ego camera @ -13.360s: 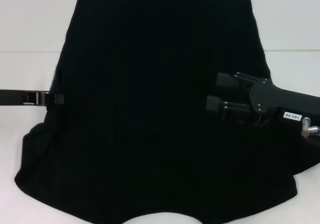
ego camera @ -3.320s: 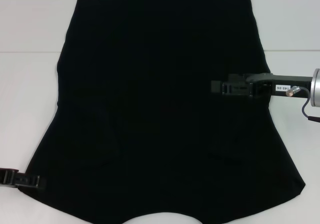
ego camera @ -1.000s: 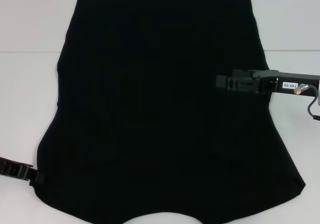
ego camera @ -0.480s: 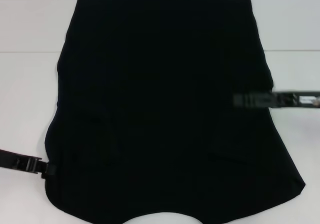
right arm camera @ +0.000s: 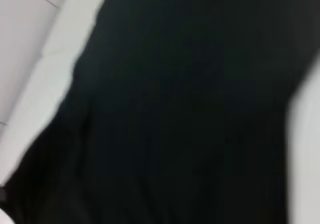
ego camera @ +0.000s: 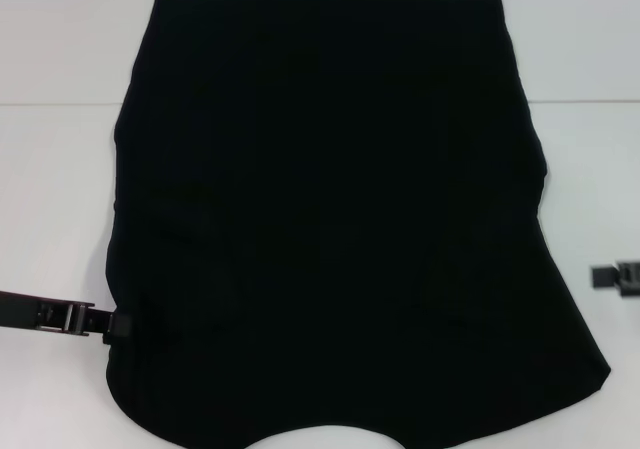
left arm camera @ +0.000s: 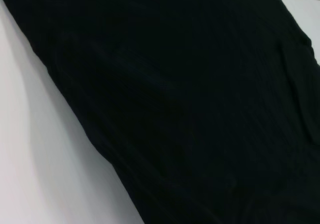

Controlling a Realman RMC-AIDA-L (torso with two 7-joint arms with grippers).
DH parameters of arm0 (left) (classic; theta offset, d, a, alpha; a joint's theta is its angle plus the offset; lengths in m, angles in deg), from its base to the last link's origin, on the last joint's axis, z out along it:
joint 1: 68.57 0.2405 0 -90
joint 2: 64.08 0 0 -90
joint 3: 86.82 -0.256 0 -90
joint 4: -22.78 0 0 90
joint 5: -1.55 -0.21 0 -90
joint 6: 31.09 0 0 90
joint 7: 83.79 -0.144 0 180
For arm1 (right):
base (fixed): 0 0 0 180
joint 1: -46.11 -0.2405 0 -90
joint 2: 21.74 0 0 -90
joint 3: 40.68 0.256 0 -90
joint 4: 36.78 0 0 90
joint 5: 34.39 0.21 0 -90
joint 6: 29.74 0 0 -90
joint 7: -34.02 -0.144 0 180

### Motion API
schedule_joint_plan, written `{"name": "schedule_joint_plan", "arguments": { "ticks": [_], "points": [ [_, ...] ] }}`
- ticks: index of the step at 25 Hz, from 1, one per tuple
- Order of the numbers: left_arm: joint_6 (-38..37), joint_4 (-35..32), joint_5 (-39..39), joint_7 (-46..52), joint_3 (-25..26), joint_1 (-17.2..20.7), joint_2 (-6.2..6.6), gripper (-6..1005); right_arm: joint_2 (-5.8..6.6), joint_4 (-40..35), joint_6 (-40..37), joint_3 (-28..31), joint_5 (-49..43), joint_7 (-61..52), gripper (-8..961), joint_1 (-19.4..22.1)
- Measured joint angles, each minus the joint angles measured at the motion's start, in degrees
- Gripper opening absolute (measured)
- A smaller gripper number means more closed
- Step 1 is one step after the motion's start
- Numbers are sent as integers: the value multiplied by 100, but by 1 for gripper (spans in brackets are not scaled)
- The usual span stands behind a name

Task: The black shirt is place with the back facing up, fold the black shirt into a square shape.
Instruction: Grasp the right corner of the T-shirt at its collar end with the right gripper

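The black shirt [ego camera: 330, 219] lies spread flat on the counter [ego camera: 60, 169]. The left gripper [ego camera: 118, 326] touches its near left edge. The right gripper [ego camera: 600, 277] sits just right of it, apart.

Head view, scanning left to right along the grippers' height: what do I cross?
left gripper at the shirt's left edge → black shirt → bare white table → right gripper, apart from the shirt.

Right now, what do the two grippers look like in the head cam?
Left gripper: slim, flat black bar with grey metal links, ending in small black blocky jaws. Right gripper: only its tip shows at the frame edge, black and blocky with dark grey parts. No cables or labels are visible.
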Motion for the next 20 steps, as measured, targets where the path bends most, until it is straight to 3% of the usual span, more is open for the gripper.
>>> {"name": "schedule_joint_plan", "arguments": {
  "ticks": [6, 20],
  "points": [
    [32, 22, 21, -11, 2, 20, -15, 53, 37, -106, -30, -10, -386, -60, 870, 181],
    [65, 78, 20, -63, -6, 26, -18, 53, -255, -9, 80, -74, -1047, 64, 865, -105]
  ]
}}
